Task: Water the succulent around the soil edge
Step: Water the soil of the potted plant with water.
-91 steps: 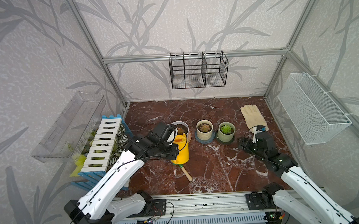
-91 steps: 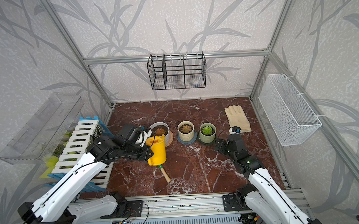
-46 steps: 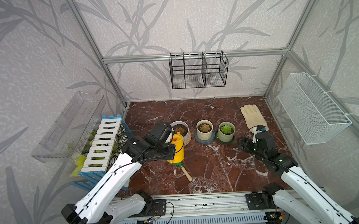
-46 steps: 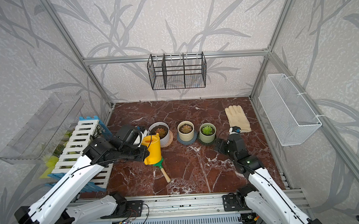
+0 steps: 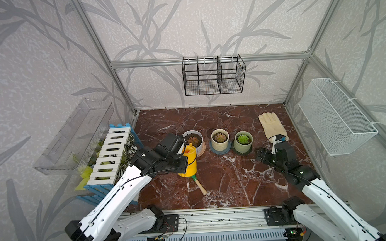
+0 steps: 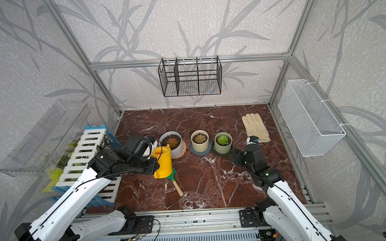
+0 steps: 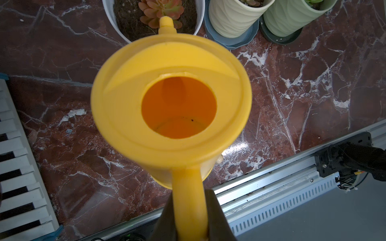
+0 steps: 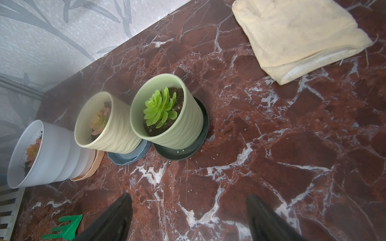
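Left gripper (image 7: 189,217), jaws clamped on handle of yellow watering can (image 5: 188,163), centre-left in both top views, just beside white pot (image 5: 200,146). Left wrist view alone shows spout tip (image 7: 166,22) against reddish succulent (image 7: 154,8) and soil, upper centre of frame. Right wrist view alone shows right gripper (image 8: 188,200), jaws wide and empty, above worktop (image 8: 271,146); green rake head (image 8: 64,227) at lower left.

Left arm (image 5: 123,192) and right arm (image 5: 323,193) are showing white link shells, black joints and wrists; thin black cables (image 5: 122,186) are running along both; green light (image 6: 267,174) is glowing on right arm's joint.
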Robot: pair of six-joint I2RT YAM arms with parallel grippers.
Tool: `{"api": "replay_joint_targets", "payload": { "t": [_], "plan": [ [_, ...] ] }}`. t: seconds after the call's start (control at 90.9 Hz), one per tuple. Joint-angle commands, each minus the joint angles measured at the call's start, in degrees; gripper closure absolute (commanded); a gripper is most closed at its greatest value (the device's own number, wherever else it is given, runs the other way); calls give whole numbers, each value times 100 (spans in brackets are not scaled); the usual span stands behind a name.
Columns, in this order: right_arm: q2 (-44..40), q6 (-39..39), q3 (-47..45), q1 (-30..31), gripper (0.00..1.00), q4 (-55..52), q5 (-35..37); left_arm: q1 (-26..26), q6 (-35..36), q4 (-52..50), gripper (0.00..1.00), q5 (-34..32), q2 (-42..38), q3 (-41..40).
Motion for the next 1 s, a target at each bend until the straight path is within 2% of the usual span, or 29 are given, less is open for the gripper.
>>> {"api": "replay_joint_targets", "payload": {
  "t": [0.0,0.319,0.99],
  "plan": [
    [-47,-2,-56,-20,13,144,37,0,44,354,100,359,-155,-80],
    [-30,-5,-56,-21,13,137,55,-35,78,664,100,654,-268,-383],
    [15,2,-48,-20,13,152,4,-40,65,349,100,-234,-391,-156]
  ]
}}
